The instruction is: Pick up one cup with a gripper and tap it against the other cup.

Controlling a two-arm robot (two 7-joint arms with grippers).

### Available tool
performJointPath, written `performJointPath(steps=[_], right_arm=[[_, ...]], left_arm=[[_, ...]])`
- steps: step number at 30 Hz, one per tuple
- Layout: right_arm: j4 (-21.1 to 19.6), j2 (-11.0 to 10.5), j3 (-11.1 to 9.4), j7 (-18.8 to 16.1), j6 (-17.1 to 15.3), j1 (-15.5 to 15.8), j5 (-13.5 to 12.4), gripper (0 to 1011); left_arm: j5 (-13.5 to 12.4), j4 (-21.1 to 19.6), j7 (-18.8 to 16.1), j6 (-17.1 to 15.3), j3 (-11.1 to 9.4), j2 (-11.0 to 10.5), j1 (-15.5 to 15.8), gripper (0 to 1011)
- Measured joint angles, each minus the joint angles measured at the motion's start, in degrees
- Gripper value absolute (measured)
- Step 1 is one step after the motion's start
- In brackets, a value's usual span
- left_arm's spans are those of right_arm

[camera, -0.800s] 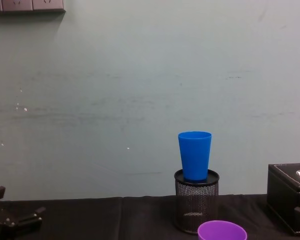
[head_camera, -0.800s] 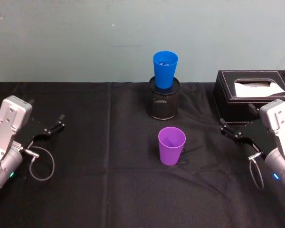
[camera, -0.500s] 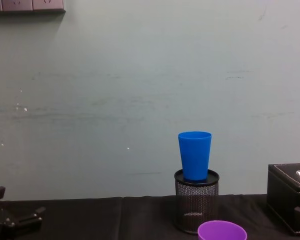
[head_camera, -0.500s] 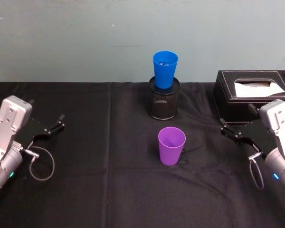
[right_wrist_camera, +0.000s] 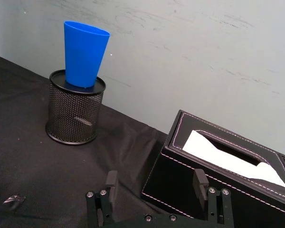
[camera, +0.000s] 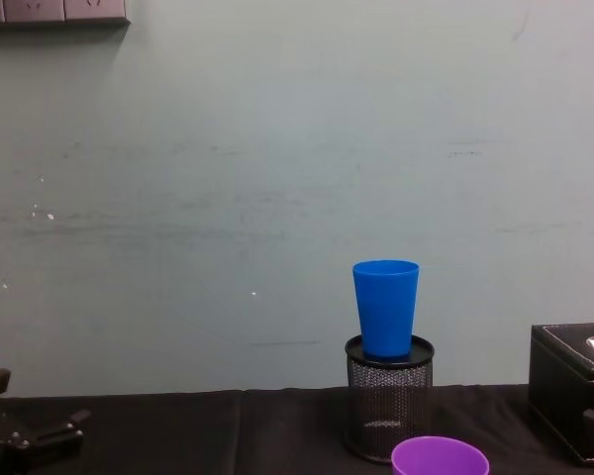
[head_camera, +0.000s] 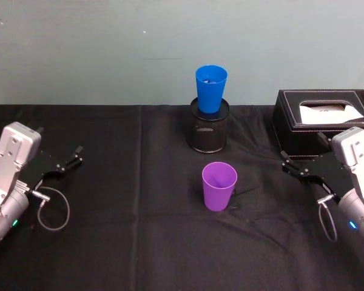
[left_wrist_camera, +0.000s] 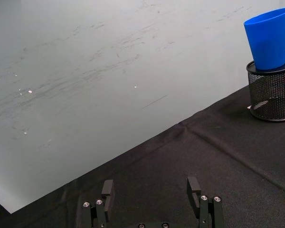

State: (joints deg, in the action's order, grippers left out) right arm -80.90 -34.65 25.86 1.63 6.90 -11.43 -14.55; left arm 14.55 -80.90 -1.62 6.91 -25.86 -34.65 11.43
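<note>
**Before the pick — purple cup not yet grasped**

The purple cup (head_camera: 219, 185) stands upright on the black-clothed table (head_camera: 139, 242), near the middle and just in front of the black wire-mesh pen holder (head_camera: 209, 131). The blue cup (head_camera: 210, 88) sits upright on the flat, closed top of that holder, raised above the table.

The right gripper (right_wrist_camera: 155, 175) rests low at the table's right side, beside the black tissue box (head_camera: 324, 121). Its fingers are spread wide and hold nothing. The left gripper (left_wrist_camera: 150, 184) is parked at the far left, well apart from both cups, with its fingers also wide and empty.

The step in hand looks like the approach to the first grasp. The right gripper is the nearer one, so the next move likely calls for it to reach across, straddle the purple cup's wall and close gently. The smooth taper may slip. It then needs a lift high enough to meet the blue cup's side without knocking it off its perch.
</note>
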Motion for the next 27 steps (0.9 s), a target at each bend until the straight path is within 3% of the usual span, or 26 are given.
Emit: performJointPath(steps=[19, 27], right_arm=[[-0.6, -0.1, -0.6, -0.1, 0.9, 0.1, 0.3, 1004], [-4.5, -0.3, -2.6, -1.3, 3.8, 3.7, 0.0, 1004]], left_arm=[[0.0, 0.0, 0.0, 0.0, 0.0, 0.0, 0.0, 1000], [0.0, 0.0, 0.0, 0.0, 0.0, 0.0, 0.0, 1000]])
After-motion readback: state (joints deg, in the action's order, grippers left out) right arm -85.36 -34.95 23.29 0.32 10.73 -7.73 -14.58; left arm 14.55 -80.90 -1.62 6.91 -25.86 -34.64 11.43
